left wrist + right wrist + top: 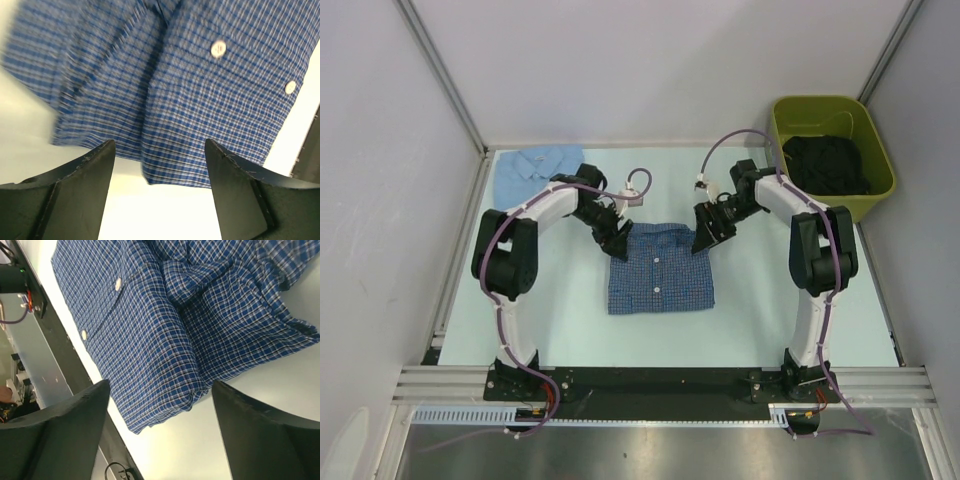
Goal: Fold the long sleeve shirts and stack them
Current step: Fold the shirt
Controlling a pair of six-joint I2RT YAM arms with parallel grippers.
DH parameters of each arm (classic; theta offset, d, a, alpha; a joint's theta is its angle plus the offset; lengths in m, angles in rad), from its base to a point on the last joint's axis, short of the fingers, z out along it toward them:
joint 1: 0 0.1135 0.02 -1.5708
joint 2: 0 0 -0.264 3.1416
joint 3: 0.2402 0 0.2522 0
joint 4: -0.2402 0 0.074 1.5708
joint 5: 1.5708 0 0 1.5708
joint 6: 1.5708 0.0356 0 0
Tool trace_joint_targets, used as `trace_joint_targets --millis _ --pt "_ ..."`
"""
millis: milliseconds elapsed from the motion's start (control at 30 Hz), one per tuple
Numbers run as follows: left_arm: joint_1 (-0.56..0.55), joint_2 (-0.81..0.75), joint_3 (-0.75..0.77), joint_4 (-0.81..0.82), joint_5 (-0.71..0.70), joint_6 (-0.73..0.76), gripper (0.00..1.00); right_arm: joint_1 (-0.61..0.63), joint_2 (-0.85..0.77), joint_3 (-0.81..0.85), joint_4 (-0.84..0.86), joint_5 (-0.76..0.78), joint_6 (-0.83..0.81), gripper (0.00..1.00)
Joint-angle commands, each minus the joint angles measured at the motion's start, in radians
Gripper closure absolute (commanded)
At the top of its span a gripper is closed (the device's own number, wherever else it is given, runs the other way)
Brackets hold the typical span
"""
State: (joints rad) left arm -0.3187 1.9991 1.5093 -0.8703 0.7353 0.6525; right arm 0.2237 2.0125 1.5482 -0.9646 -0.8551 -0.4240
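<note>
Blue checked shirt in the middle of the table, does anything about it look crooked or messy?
Mostly neat: the blue checked cloth shirt lies as a near-square fold. Only its far edge, by the collar, is bunched and rumpled, between the open left gripper and right gripper.

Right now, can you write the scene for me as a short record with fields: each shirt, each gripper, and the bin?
checked shirt: folded to a rough rectangle, buttons up, middle of the table
pale blue shirt: far left corner, apart from the checked one
stack: not yet made
left gripper: open, at the checked shirt's far left corner, holding nothing
right gripper: open, at its far right corner, holding nothing
green bin: far right, dark cloth inside
</note>
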Motion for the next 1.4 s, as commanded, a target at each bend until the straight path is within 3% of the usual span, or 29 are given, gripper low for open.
trace_joint_targets --millis 0,100,167,233,267,300,433,467,533,667,1367 --pt "0.010 -0.020 -0.032 0.020 0.000 -0.030 0.24 0.009 -0.005 -0.005 0.047 0.019 -0.024 0.16" --pt "0.015 -0.010 -0.034 0.027 -0.017 -0.033 0.27 0.014 0.000 -0.014 0.070 0.027 -0.027 0.25" --pt "0.018 -0.005 -0.034 0.025 -0.013 -0.033 0.31 0.011 0.003 -0.017 0.073 0.030 -0.028 0.37" --pt "0.024 0.001 -0.031 0.025 -0.008 -0.037 0.43 0.009 0.005 -0.022 0.078 0.033 -0.029 0.46" --pt "0.024 0.003 -0.028 0.022 -0.007 -0.039 0.49 0.009 0.008 -0.022 0.081 0.034 -0.029 0.56" --pt "0.029 0.007 -0.023 0.016 0.007 -0.039 0.57 0.008 0.009 -0.023 0.087 0.042 -0.021 0.61" --pt "0.036 0.033 0.029 -0.050 0.039 -0.022 0.75 0.002 0.009 -0.017 0.106 0.047 -0.012 0.81" --pt "0.038 0.036 0.037 -0.062 0.042 -0.017 0.78 0.002 0.008 -0.017 0.109 0.048 -0.010 0.92" --pt "0.040 0.049 0.061 -0.102 0.062 0.004 0.88 0.002 0.009 -0.013 0.109 0.051 -0.009 0.99" --pt "0.047 0.046 0.080 -0.124 0.082 0.007 1.00 -0.001 0.005 -0.005 0.106 0.050 -0.006 1.00" --pt "0.098 0.141 0.379 -0.124 0.033 -0.042 1.00 -0.047 0.118 0.269 0.061 0.019 -0.009 1.00"
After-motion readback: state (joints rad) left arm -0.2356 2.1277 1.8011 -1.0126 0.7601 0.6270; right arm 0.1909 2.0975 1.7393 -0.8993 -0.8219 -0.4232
